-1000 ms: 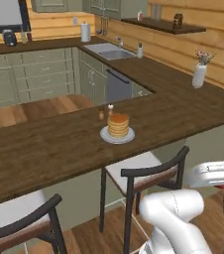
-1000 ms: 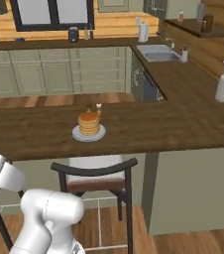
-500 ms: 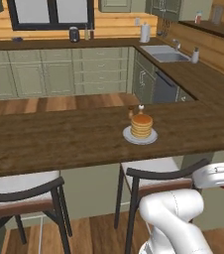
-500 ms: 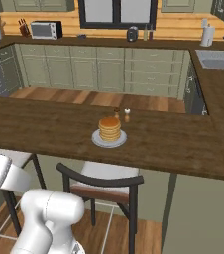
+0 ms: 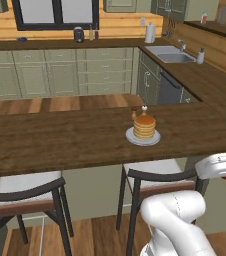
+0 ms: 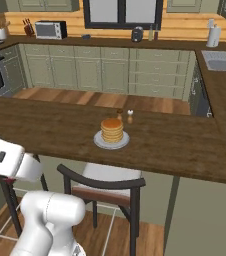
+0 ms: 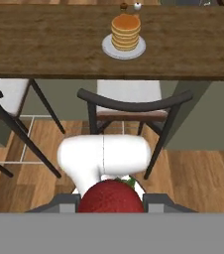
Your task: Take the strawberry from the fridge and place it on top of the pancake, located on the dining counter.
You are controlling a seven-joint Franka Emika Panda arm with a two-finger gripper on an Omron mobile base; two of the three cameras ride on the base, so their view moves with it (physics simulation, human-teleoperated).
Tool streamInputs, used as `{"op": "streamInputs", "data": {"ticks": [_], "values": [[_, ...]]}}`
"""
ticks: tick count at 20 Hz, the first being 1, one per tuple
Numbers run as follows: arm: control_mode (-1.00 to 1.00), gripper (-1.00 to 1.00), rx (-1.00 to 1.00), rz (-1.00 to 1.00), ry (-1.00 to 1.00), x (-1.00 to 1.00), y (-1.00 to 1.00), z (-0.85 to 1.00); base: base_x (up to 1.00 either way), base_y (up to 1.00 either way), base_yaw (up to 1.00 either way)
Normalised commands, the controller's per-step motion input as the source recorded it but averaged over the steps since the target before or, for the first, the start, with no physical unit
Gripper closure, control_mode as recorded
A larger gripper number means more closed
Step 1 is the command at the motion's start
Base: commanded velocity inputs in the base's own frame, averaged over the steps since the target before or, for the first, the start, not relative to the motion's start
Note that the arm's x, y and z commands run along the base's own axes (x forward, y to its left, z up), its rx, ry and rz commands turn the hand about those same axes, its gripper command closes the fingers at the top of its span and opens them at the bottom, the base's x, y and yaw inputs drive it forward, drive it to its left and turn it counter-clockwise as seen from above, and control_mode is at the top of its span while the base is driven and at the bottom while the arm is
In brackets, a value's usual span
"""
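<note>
A red strawberry fills the gap between my fingers at the bottom of the hand view, and my gripper is shut on it. The gripper is held low, in front of the dining counter and above a stool. The pancake is a golden stack on a white plate on the dark-brown dining counter, ahead of the hand. The left base view shows the pancake near the middle, and the right base view has the pancake on the counter. The fridge is out of view.
Two dark-framed stools stand under the counter's near edge, one stool right below the pancake. Small shakers stand just behind the plate. A sink lies at the far right, a microwave on the back counter.
The whole picture has shifted as the base turned and drove along the counter; the pancake now sits more squarely ahead. The grip on the strawberry is unchanged.
</note>
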Motion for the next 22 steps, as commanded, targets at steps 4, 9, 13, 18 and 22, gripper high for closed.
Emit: {"op": "streamInputs", "data": {"ticks": [4,9,13,18,22], "values": [[-1.00,1.00,0.00,0.10,0.07,0.84,-0.11,0.45,0.00,0.00,0.00],[-1.00,1.00,0.00,0.10,0.05,0.93,-0.08,0.06,0.00,0.00,0.00],[-1.00,1.00,0.00,0.08,0.00,0.94,-0.06,0.00,0.00,0.00,0.00],[-1.00,1.00,-0.03,0.02,-0.01,0.81,-0.03,-0.14,0.00,0.00,0.00],[-1.00,1.00,-0.03,0.00,0.00,0.83,-0.02,-0.01,0.00,0.00,0.00]]}}
